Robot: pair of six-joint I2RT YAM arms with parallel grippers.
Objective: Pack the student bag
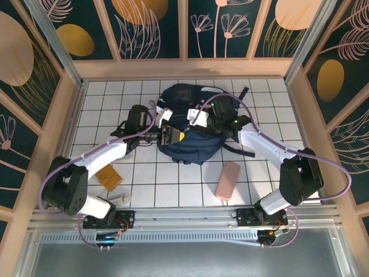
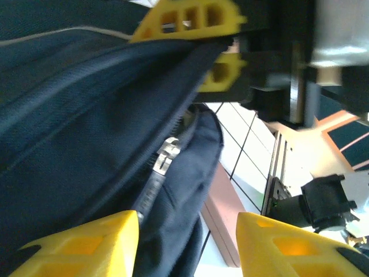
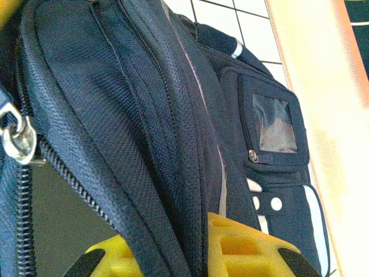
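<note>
The student bag [image 1: 190, 124], a dark navy backpack, lies in the middle of the tiled table. My right gripper [image 1: 202, 118] is shut on a fold of its fabric beside the open zip [image 3: 23, 190]; in the right wrist view the yellow fingers [image 3: 248, 251] pinch the cloth of the student bag [image 3: 144, 115]. My left gripper [image 1: 170, 134] stands open at the bag's left side. In the left wrist view its fingers [image 2: 98, 242] stand wide apart, with the zip edge [image 2: 164, 161] of the student bag [image 2: 86, 127] lying loose by the left finger. The right gripper's yellow fingers [image 2: 196, 23] show above.
A pink case [image 1: 228, 180] lies on the tiles in front of the bag, and it also appears past the bag's edge as the pink case [image 2: 222, 213]. An orange-brown flat item [image 1: 109, 176] sits at the front left. Wooden walls [image 1: 69, 115] enclose the table.
</note>
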